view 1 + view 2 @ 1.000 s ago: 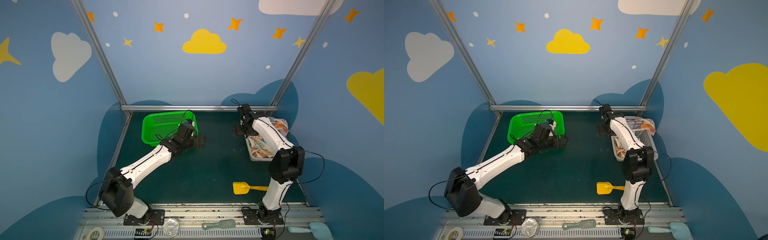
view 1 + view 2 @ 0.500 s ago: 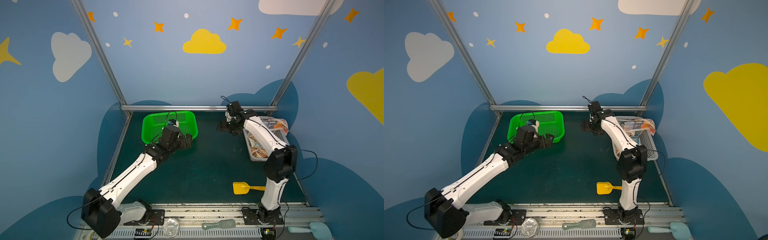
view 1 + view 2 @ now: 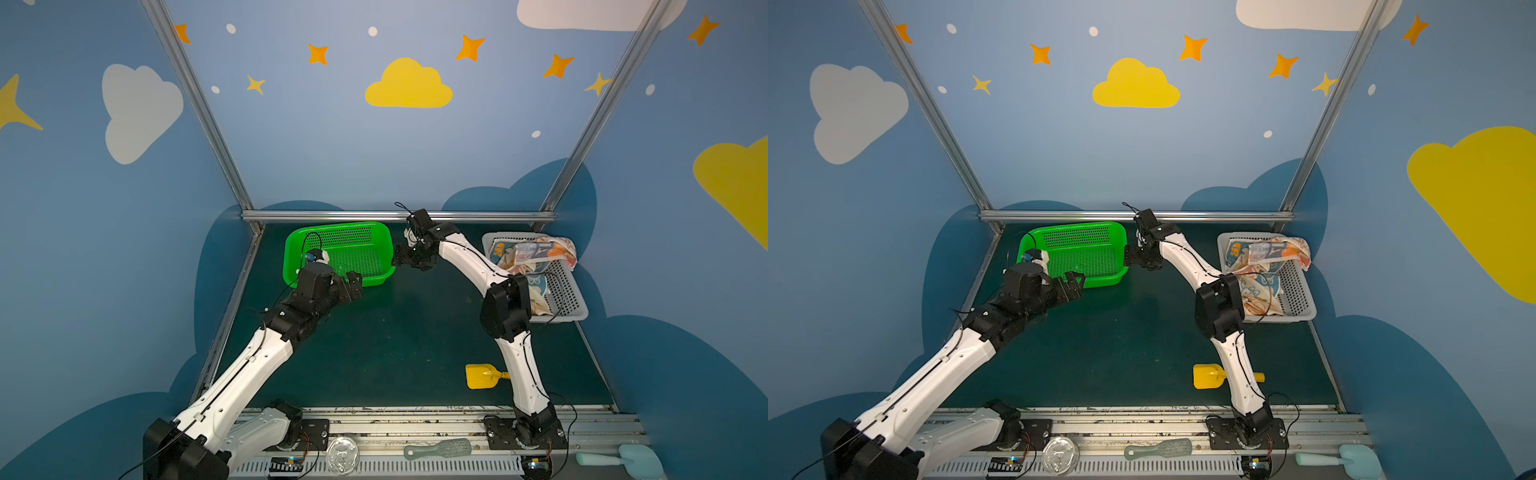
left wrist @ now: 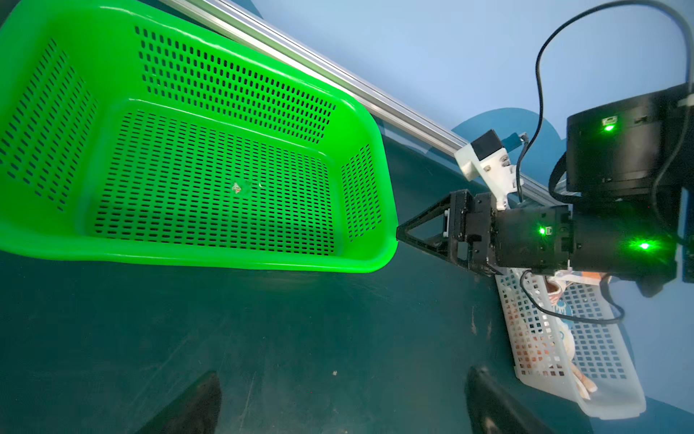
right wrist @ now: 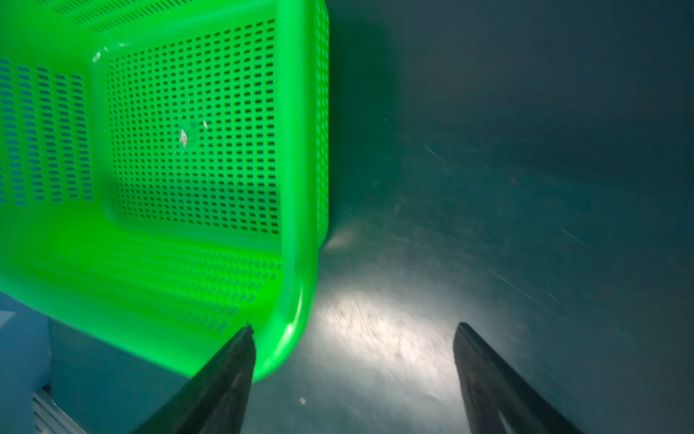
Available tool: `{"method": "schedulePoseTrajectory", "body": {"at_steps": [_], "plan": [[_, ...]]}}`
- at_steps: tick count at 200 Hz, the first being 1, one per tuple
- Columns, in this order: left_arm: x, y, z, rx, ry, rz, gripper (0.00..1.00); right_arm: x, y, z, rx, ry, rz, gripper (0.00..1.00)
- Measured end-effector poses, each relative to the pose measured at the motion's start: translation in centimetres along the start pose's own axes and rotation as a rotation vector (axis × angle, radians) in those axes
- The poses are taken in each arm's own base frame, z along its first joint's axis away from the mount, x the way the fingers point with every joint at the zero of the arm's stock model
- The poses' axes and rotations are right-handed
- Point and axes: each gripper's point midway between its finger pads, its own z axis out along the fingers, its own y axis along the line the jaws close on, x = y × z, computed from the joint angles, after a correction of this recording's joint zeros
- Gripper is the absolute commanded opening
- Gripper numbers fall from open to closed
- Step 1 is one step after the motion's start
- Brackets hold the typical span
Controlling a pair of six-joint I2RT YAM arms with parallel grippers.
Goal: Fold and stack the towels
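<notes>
At the back right of the dark green mat (image 3: pixel 395 332), the towels (image 3: pixel 532 253) lie crumpled in a heap inside a white mesh basket (image 3: pixel 569 299), the top ones spilling over its far rim; both top views show cream, orange and blue cloth (image 3: pixel 1266 253) with printed figures and some large lettering, too small and creased to read. Left of it, against the back rail, a green perforated basket (image 3: pixel 345 232) holds only a small pale fleck on its floor, clearest in the left wrist view (image 4: pixel 225 86). The right gripper (image 3: pixel 395 262) reaches across to that basket's right end with its jaws spread, and the right wrist view (image 5: pixel 353 330) shows the corner of the green rim (image 5: pixel 296 188) lying between the two dark fingers, one finger over the basket wall and the other over bare mat, nothing clamped; contact with the rim cannot be told. The left gripper (image 3: pixel 354 286) is held high at the basket's near edge, jaws wide apart and empty, its fingers over the mat in its own view (image 4: pixel 343 394). A yellow scoop (image 3: pixel 482 376) rests on the mat by the right arm's lower link
</notes>
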Motion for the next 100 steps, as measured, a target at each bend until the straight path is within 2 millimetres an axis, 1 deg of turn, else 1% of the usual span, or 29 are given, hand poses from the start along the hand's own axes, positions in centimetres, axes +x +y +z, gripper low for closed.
{"method": "schedulePoseTrajectory", "body": {"at_steps": [29,63,73,100], "plan": [[-0.2,1.8,0.3,-0.041,-0.006,-0.032,1.00,-0.6,0.5,1.8,-0.024,-0.010,-0.011,0.72],[-0.5,4.1,0.5,-0.077,-0.007,-0.093,1.00,-0.5,1.5,3.1,-0.038,-0.023,-0.031,0.61],[-0.3,4.6,0.7,-0.077,0.002,-0.117,1.00,-0.5,2.0,3.4,-0.039,-0.031,-0.036,0.59],[0.7,5.9,1.0,-0.086,0.035,-0.167,1.00,-0.4,3.2,4.1,-0.031,-0.059,-0.046,0.48]]}}
